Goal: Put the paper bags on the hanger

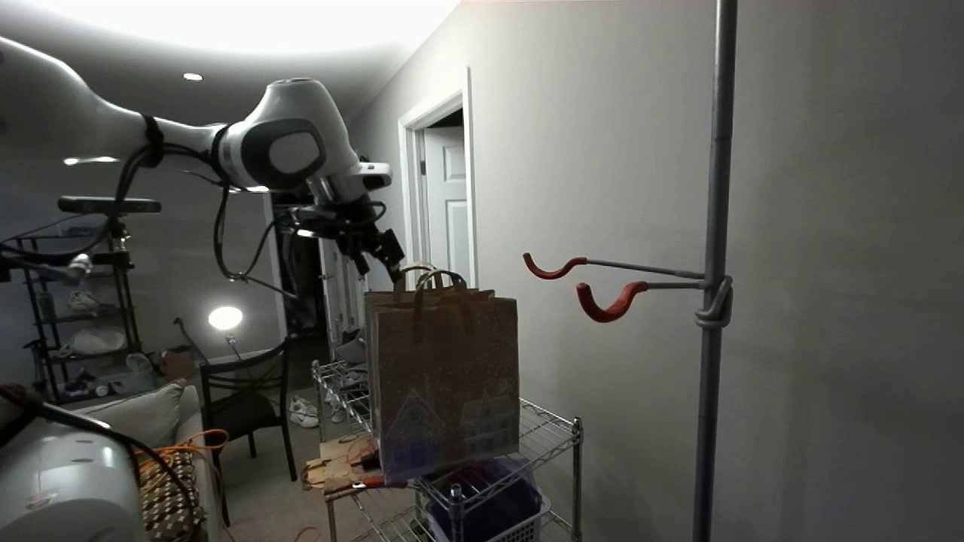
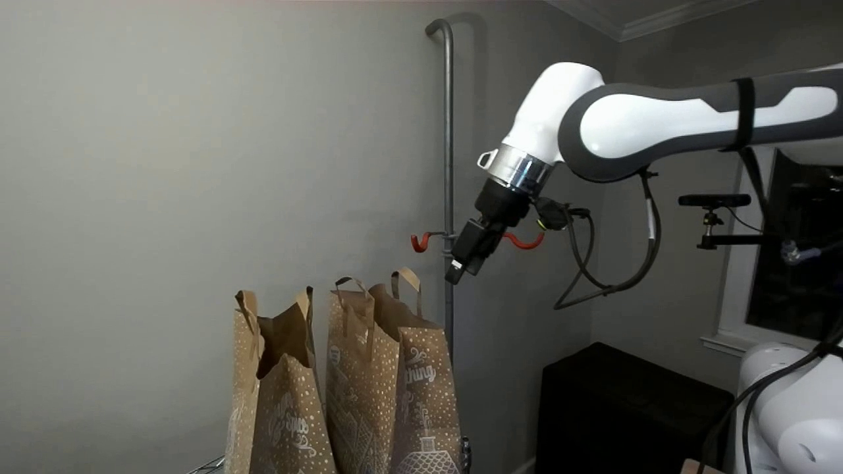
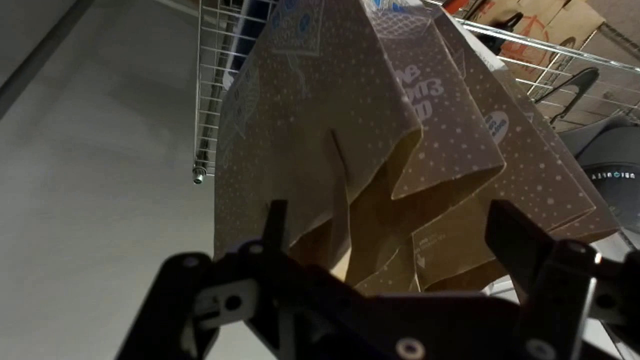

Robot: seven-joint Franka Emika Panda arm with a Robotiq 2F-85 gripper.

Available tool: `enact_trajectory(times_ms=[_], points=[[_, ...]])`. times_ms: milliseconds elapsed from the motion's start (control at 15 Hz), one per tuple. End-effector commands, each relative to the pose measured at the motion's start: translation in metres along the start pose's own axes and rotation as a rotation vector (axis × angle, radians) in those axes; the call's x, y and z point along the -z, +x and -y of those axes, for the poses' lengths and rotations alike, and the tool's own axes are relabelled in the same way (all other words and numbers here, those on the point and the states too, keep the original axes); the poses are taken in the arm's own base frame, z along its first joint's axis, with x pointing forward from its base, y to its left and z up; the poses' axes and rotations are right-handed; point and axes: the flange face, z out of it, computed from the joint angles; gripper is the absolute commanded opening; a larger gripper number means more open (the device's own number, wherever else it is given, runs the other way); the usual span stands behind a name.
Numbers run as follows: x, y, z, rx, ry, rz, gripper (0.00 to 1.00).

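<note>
- A large brown kraft paper shopping bag [image 2: 286, 408], printed with white dots and lettering, stands upright at the left in an exterior view, its mouth gaping.
- A matching brown kraft paper shopping bag [image 2: 362, 382] stands just beside it on the right; whether the two touch cannot be told.
- Each carries paper loop handles [image 2: 409, 276] along its top edges.
- Both bags rest on a silver wire shelf rack [image 1: 578, 467], with a white plastic basket [image 1: 523, 533] lower down in it.
- A black two-fingered gripper [image 1: 380, 272] slants downward, its fingers [image 3: 517, 232] spread wide and released in the wrist view, the bag tops beyond them.
- In an exterior view a gap shows between its tips and the nearest handle, which lies lower and to the left.
- A white and dark grey robot arm [image 2: 625, 125] reaches in from the right there and bends down at the wrist.
- A red-orange curved two-pronged hanger [image 1: 605, 313] with upturned tips juts left from a thin grey vertical metal pole [image 1: 710, 391], to the right of the bags and apart from them.
- Far to the left are a dark chair [image 1: 245, 409] and a glowing lamp [image 1: 225, 318].
</note>
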Motion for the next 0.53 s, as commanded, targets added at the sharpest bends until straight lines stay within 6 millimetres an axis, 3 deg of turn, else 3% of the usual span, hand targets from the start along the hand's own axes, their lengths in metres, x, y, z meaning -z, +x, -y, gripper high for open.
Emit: enact_trajectory(times_ms=[0,267,333,467], points=[[-0.019,0.055,0.021,0.009,-0.037,0.018,1.00],[-0.037,0.084,0.034,0.006,-0.061,0.049,1.00],[-0.030,0.068,0.031,0.018,-0.042,0.037,1.00],[-0.038,0.080,0.034,0.018,-0.039,0.046,1.00]])
